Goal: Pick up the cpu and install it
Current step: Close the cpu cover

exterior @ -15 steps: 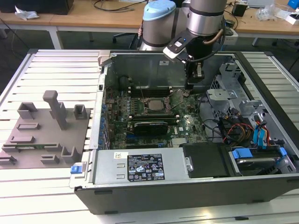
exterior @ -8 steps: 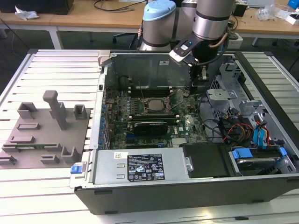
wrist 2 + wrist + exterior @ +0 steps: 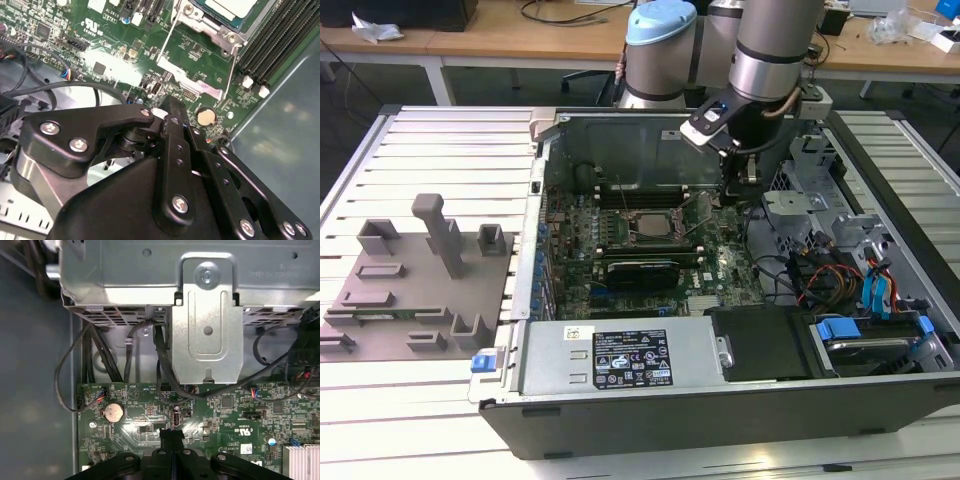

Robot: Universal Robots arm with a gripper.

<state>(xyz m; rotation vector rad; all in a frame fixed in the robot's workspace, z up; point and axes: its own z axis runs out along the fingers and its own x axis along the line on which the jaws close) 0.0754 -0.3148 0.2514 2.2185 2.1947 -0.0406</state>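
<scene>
The cpu (image 3: 231,6) is a pale silvery square lying in the motherboard's socket (image 3: 650,225), with the dark metal frame (image 3: 212,30) and its wire levers around it. In the exterior view my gripper (image 3: 739,182) hangs inside the open computer case, to the exterior view's right of the socket and apart from it. In both wrist views the black fingers (image 3: 170,112) are pressed together over the green board near a coin battery (image 3: 113,412). The gripper (image 3: 172,432) is shut, and nothing shows between the fingertips.
A long black expansion card (image 3: 642,270) lies in front of the socket. Memory slots (image 3: 280,40) run beside it. A metal drive cage (image 3: 207,315) and black cables (image 3: 160,360) crowd the case's right side. A grey fixture plate (image 3: 410,280) sits on the table at left.
</scene>
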